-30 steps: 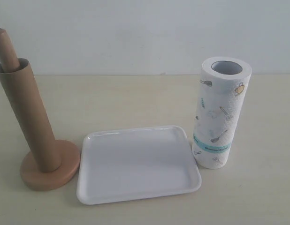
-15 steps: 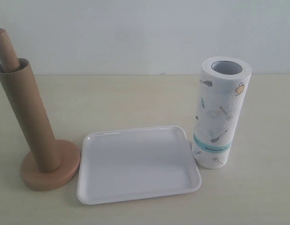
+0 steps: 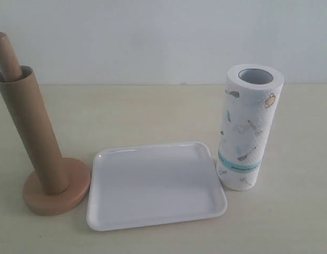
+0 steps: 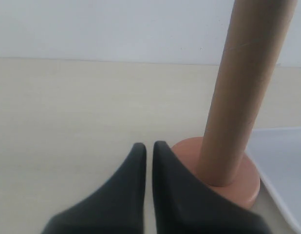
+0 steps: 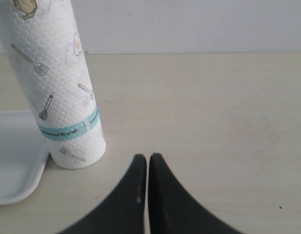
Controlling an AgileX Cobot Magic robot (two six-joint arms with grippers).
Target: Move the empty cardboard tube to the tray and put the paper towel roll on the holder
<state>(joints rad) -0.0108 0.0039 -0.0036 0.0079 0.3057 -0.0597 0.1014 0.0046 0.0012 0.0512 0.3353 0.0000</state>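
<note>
Pale table [image 3: 153,106], plain white wall [image 3: 153,37], and we start at the left: the tube [image 3: 31,132] stands sleeved over the holder [image 3: 56,197], post tip poking out, so we reckon it must lift off first. In the centre the tray [image 3: 153,225] holds nothing. On the right the roll [image 3: 248,132] stands upright just beside it. We see no arms in the wide shot. Only the wrist cameras give us the left gripper [image 4: 146,146] and right gripper [image 5: 144,158], jaws closed on nothing, each near its target.
</note>
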